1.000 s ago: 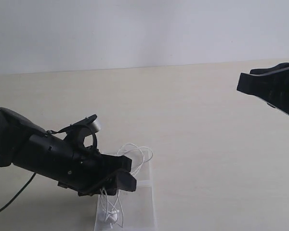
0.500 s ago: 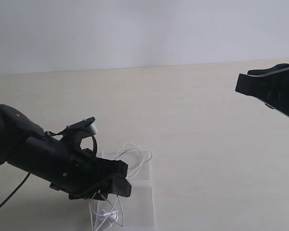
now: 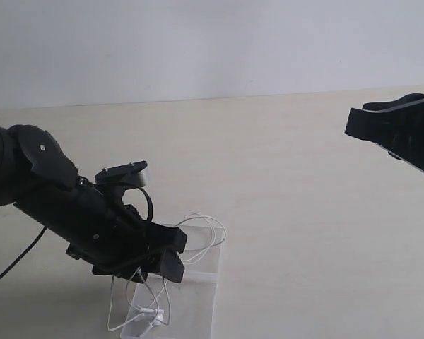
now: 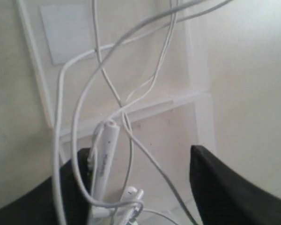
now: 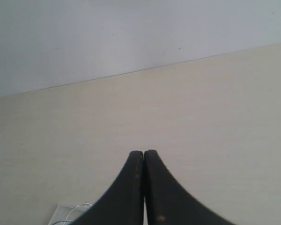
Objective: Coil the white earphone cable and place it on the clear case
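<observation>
Left gripper is partly open right over the clear case, pinching nothing. The right gripper is pressed closed, well away. The white earphone cable sits in loose loops on the case, one loop spilling off. It looks super light, floppy and springy, so I'd pinch where strands cross near the inline piece, not one wire.

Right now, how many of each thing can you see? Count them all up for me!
cable: 1
case: 1
grippers: 2, the left gripper and the right gripper
Total: 4
</observation>
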Robot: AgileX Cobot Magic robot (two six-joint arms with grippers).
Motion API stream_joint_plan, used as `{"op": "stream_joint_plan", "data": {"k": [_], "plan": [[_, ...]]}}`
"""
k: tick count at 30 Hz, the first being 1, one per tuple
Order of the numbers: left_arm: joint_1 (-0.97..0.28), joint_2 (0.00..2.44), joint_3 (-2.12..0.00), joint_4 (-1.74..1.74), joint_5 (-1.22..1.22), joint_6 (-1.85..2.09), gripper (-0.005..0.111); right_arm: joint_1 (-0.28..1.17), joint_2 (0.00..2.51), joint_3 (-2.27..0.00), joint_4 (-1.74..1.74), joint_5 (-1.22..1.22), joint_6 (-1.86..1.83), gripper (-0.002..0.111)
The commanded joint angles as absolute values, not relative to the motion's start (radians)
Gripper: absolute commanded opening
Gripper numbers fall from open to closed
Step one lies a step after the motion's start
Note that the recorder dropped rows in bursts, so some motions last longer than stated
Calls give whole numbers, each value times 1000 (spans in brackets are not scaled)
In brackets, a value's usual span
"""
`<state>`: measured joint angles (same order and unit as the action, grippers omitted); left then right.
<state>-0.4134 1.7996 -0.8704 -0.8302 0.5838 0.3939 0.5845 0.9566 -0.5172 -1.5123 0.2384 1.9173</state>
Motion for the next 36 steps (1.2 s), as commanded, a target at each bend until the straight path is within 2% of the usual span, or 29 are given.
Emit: {"op": "stream_joint_plan", "data": {"k": [1,9,20,25,29,36], "plan": [[-421,1790,-894,-785,620,352,58,582,953,-514,-1516,237,1909,0],[-421,1790,-894,-576,681,182,58,582,953,-514,-1522,237,1909,0],[-423,1785,-896,-588,744,173,58,582,953,-514,-1518,237,1909,0],[-478,1754,-920,-550,768,157,58,582,953,-514,-1518,237,1909,0],[-518,1747,-963,-361,787,5,58,582,953,-514,-1517,234,1909,0],[-528,1747,-1005,-250,822,-86,58,582,953,-514,-1519,233,1912,0]]}}
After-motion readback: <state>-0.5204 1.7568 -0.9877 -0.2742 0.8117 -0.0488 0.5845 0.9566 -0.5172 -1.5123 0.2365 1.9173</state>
